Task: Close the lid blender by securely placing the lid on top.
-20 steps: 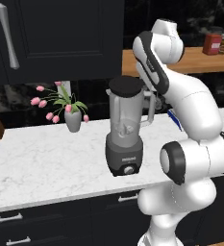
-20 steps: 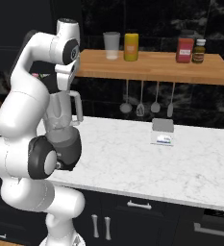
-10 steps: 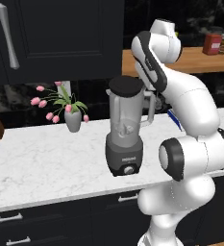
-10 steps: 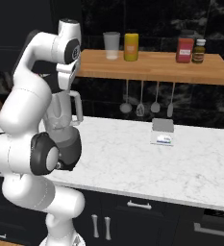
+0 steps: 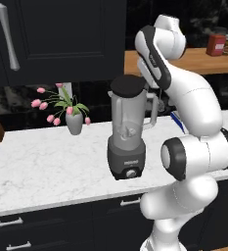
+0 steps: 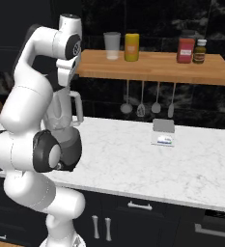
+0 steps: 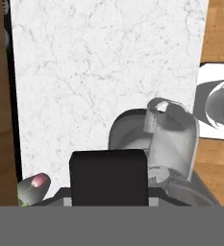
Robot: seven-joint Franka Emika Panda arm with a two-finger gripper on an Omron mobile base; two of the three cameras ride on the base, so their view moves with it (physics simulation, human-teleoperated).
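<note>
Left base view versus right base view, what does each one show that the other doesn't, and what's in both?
Left base view: the black lid held above the blender, the knob on its base, and a vase of pink tulips.

Right base view: hanging utensils, a small scale, and a clear cup and yellow canister on the shelf.

Both: the marble counter, the blender's jar and handle, the red jar on the wooden shelf.

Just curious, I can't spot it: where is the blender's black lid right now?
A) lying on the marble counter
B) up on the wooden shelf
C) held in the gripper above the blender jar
C: in the left base view the lid is held above the rim of the blender.
</note>
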